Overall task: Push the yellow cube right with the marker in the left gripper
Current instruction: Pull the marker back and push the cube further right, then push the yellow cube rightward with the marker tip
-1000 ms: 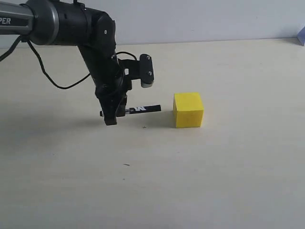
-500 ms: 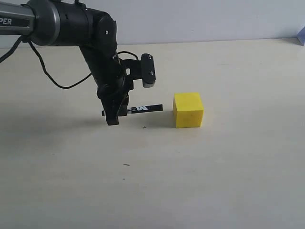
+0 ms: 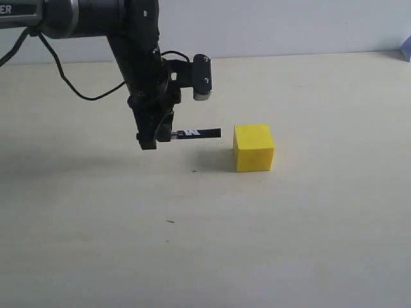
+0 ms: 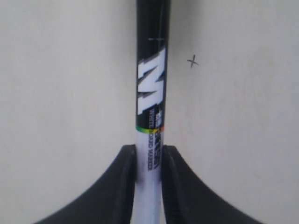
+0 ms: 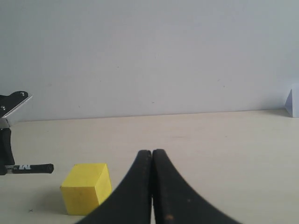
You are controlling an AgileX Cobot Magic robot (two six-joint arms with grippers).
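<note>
The yellow cube [image 3: 253,148] sits on the pale table, also seen in the right wrist view [image 5: 87,187]. My left gripper [image 3: 156,136] hangs above the table to the cube's left, shut on the marker [image 3: 196,133]. The marker lies level, its black end pointing at the cube with a small gap between them, about level with the cube's top edge. In the left wrist view the two fingers clamp the marker's white barrel [image 4: 149,163], and the black printed part runs away from them. My right gripper [image 5: 152,156] is shut with nothing in it, well away from the cube.
A small pencilled cross [image 3: 194,171] marks the table below the marker, also showing as a cross [image 4: 192,61] in the left wrist view. A pale blue object [image 3: 406,48] sits at the far right edge. A grey wall backs the table.
My left gripper has risen and shifted slightly right with the marker, so the marker's tip now sits higher, near the cube's top. The cube has not moved.
</note>
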